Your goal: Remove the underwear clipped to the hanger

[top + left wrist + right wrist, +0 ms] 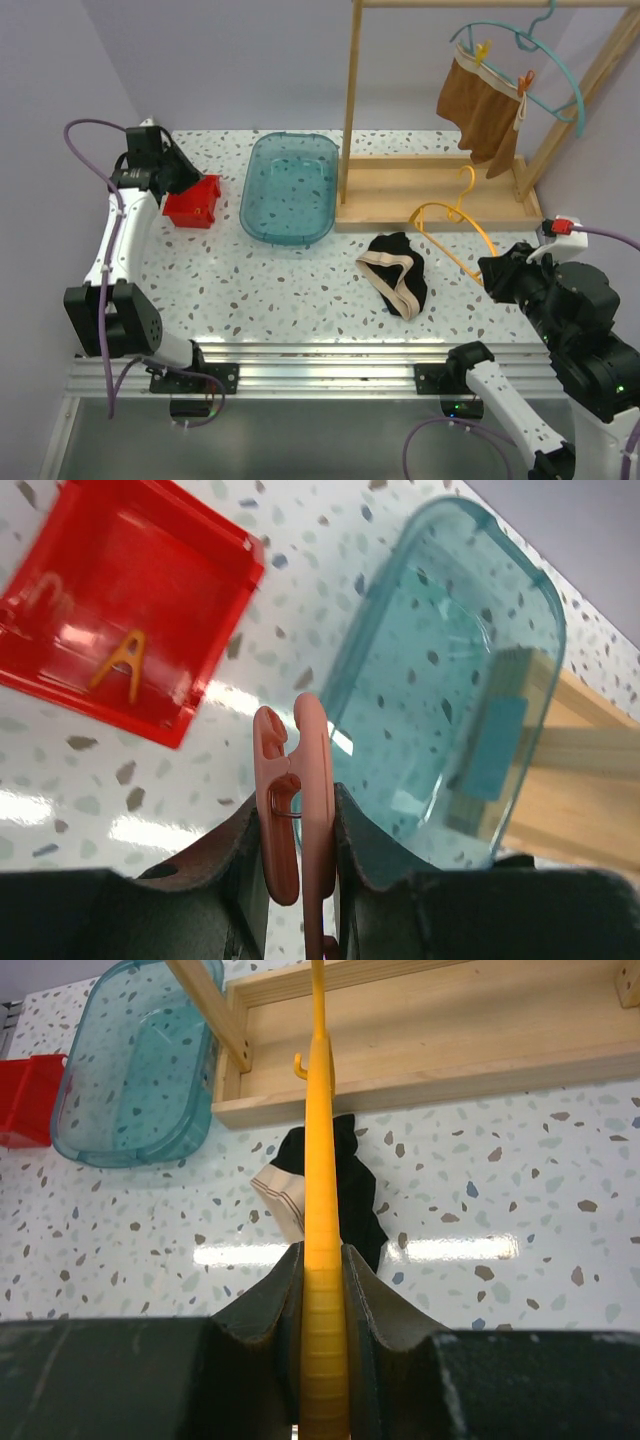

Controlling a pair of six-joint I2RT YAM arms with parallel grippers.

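The black underwear [395, 275] with a beige waistband lies loose on the table, free of any hanger; it also shows in the right wrist view [360, 1210]. The rust-brown underwear [480, 110] hangs from a teal hanger [560, 75] on the wooden rack, pinned by a yellow clip and an orange clip [485, 50]. My right gripper [490, 270] [322, 1260] is shut on a bare yellow hanger [450, 215] [320, 1110], held just right of the black garment. My left gripper [190, 185] [297, 800] is shut on a pink clothespin [300, 770], above the table beside the red bin [193, 203].
The red bin [190, 590] holds an orange clip [125, 665]. A teal transparent tub [290, 187] [450, 670] stands mid-table. The wooden rack's base [430, 185] and upright post [350, 100] occupy the back right.
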